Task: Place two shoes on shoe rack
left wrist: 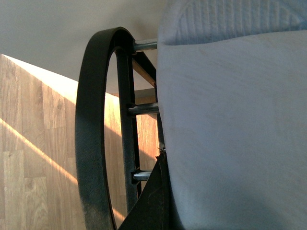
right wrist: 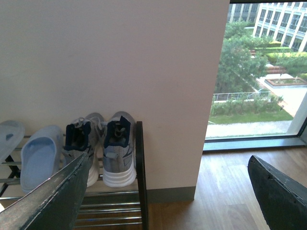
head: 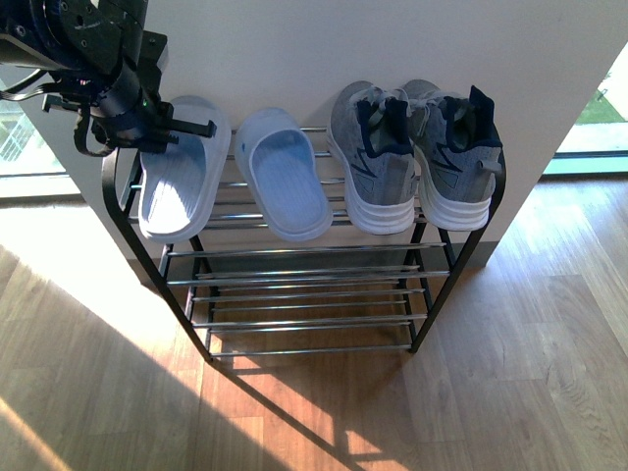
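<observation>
On the top tier: both slides (head: 235, 177) and both sneakers (head: 412, 157) rest across the shoe rack (head: 304, 285) bars.
Left fingers (head: 191, 128): at leftmost slide; shut, grip unclear.
Right fingers (right wrist: 168, 191): spread wide, empty.

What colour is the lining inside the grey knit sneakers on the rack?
Navy, on the grey knit sneakers; clearest in the front view.

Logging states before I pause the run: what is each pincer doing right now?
Left pincer: by the left slide; shut.
Right pincer: open, holding nothing.
</observation>
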`<move>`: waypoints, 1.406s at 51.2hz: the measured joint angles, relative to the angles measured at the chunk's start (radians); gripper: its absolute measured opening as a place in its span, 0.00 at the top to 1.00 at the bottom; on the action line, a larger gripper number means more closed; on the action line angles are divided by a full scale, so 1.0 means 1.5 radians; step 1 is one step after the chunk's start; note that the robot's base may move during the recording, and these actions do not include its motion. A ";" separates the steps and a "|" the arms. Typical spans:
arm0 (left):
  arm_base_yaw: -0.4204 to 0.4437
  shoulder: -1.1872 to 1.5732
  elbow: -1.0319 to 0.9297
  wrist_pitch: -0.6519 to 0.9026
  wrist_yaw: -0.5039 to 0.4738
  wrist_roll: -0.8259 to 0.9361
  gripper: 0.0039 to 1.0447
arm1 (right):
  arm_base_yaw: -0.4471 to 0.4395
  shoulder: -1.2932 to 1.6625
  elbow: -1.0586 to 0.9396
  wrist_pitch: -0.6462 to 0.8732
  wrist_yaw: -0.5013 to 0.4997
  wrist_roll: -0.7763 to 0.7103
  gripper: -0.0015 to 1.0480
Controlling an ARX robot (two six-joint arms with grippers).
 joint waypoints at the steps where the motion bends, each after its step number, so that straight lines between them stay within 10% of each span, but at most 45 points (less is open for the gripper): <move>1: 0.000 0.005 0.006 -0.003 0.000 0.002 0.98 | 0.000 0.000 0.000 0.000 0.000 0.000 0.09; 5: 0.001 0.022 0.021 -0.017 0.001 0.008 0.97 | 0.000 0.000 0.000 0.000 0.000 0.000 0.09; 30: -0.042 -0.245 -0.262 0.171 -0.081 -0.011 0.07 | 0.000 0.000 0.000 0.000 0.000 0.000 0.09; 42: -0.050 -0.559 -0.575 0.246 -0.184 -0.097 0.09 | 0.000 0.000 0.000 0.000 0.000 0.000 0.09; 58: -0.069 -0.961 -0.787 0.105 -0.302 -0.239 0.09 | 0.000 0.000 0.000 0.000 0.000 0.000 0.09; 65: -0.018 -0.976 -0.936 0.468 -0.009 -0.100 0.33 | 0.000 0.000 0.000 0.000 0.000 0.000 0.09; 72: 0.005 -1.036 -0.981 0.538 0.043 -0.052 0.55 | 0.000 0.000 0.000 0.000 0.000 0.000 0.09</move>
